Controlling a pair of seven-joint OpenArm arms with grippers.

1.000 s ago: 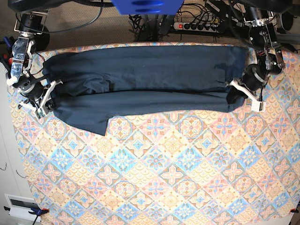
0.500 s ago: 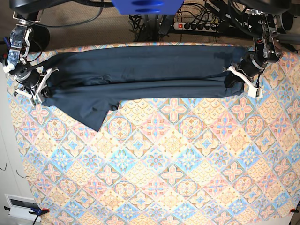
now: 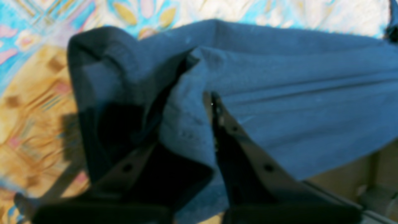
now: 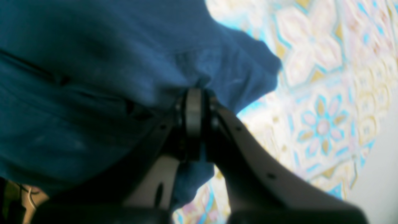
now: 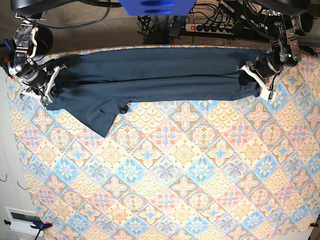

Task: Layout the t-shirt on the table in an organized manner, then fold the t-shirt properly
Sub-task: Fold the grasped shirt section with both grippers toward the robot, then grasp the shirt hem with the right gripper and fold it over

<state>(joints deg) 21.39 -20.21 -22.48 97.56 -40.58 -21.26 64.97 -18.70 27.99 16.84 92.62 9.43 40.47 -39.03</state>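
Note:
The t-shirt [image 5: 150, 75] lies as a long dark navy band along the far edge of the table [image 5: 175, 175], with one sleeve flap pointing toward the near side at the left. At its right end my left gripper [image 5: 256, 81] sits on the cloth. In the left wrist view that left gripper [image 3: 192, 99] has its jaws slightly parted, and a loose fold of the t-shirt [image 3: 295, 93] lies between them. My right gripper [image 5: 50, 85] is at the band's left end. The right wrist view shows this right gripper [image 4: 193, 96] shut on a pinch of the t-shirt [image 4: 77, 62].
A power strip with cables [image 5: 210, 27] runs behind the far table edge, beside a blue part [image 5: 157, 6] at the top centre. A clamp [image 5: 40, 226] grips the near left corner. The patterned cloth [image 4: 323, 93] ends close beside the right gripper.
Both grippers moved toward the far edge, drawing the shirt's near edge up so the band is narrower. The left gripper's jaws have parted a little.

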